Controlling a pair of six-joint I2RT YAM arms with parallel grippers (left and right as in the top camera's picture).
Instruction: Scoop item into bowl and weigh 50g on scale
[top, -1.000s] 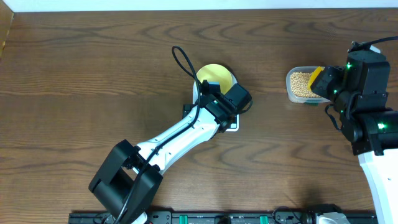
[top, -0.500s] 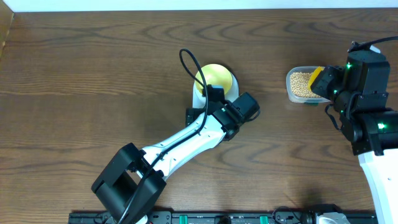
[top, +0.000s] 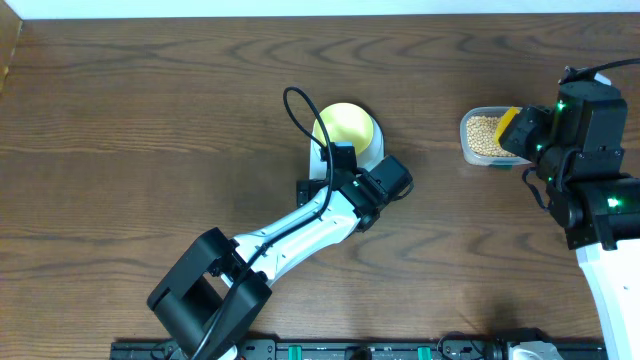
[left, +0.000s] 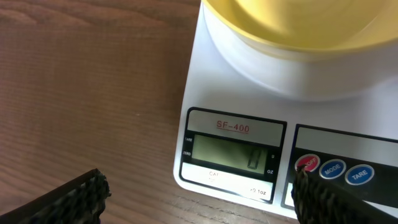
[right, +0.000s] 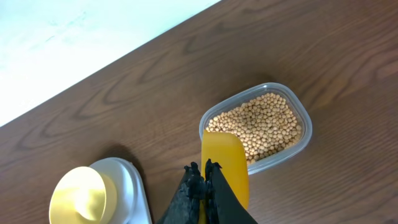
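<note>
A dark wood-grain table fills every view. A pale strip runs past its far edge in the overhead and right wrist views.

The left gripper is spread wide and holds nothing. Its own camera catches only the two black ribbed fingertips in the bottom corners, one over bare wood and one over the front right corner of the scale. Only this view shows the scale's face: the red "SF-400" label, the grey display with a faint digit I cannot read, and a red button beside two blue ones. The bowl sits on the platform just beyond, its rim cut off at the top.

From overhead the left arm reaches in diagonally and covers most of the scale, so little but the bowl shows.

The right gripper is pinched tight on the scoop, whose yellow blade points at the near end of the tub. The beans lie in the tub, just ahead of the blade. The bowl and scale sit well apart, at the lower left of that view.
</note>
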